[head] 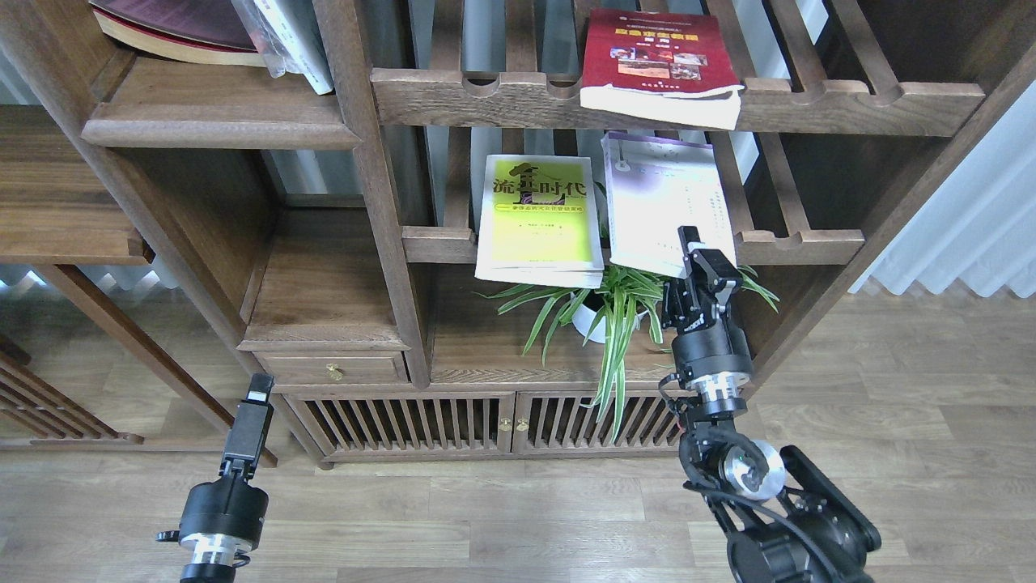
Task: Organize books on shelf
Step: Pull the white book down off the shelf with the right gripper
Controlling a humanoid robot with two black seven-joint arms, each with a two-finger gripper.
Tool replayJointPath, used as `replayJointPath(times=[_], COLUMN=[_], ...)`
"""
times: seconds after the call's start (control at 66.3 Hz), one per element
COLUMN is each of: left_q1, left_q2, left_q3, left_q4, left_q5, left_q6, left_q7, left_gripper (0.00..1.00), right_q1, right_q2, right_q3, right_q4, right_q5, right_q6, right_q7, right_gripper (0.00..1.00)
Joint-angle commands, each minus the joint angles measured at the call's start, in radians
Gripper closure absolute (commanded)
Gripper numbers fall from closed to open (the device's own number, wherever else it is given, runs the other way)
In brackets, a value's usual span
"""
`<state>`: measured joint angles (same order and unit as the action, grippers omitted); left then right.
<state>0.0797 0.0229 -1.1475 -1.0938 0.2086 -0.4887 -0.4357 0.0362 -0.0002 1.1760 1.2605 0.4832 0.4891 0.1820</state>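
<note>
my right fingers (690,243) touched the lower edge of the lavender book (665,202); whether clamped, i could not tell. my left fingers (257,389) hung open, low, well apart from the yellow-green book (541,219).

The yellow-green book (540,220) and lavender book (665,202) lie on a slatted rack (797,245).

Yellow-green book (540,220) with large black title 流金时代 on its cover, red book (655,57) and lavender book (665,198) print too small to read
</note>
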Motion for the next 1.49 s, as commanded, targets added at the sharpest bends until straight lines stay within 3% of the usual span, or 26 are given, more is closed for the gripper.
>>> replayJointPath(times=[0.0,0.392,0.83,1.479], left_q1=[0.000,-0.005,-0.015,-0.008], left_q2=[0.000,0.002,0.005,0.017], left_q3=[0.000,-0.011,-0.008,0.041], left_q4=[0.000,0.005,0.015,0.015], left_q5=[0.000,0.000,0.000,-0.002], left_q6=[0.000,0.000,0.000,0.000], left_q7=[0.000,-0.003,0.000,0.003], left_gripper=[0.00,0.00,0.00,0.00], right_q1=[-0.061,-0.260,-0.447,-0.565], right_q2=[0.000,0.000,-0.027,-0.090], right_q3=[-0.032,-0.101,-0.174,-0.226], right_q4=[0.069,0.270,0.284,0.272], right_q5=[-0.006,-0.092,-0.155,-0.178], right_q6=[0.000,0.000,0.000,0.000], right_q7=[-0.001,-0.003,-0.007,-0.010], right_gripper=[0.95,0.96,0.96,0.96])
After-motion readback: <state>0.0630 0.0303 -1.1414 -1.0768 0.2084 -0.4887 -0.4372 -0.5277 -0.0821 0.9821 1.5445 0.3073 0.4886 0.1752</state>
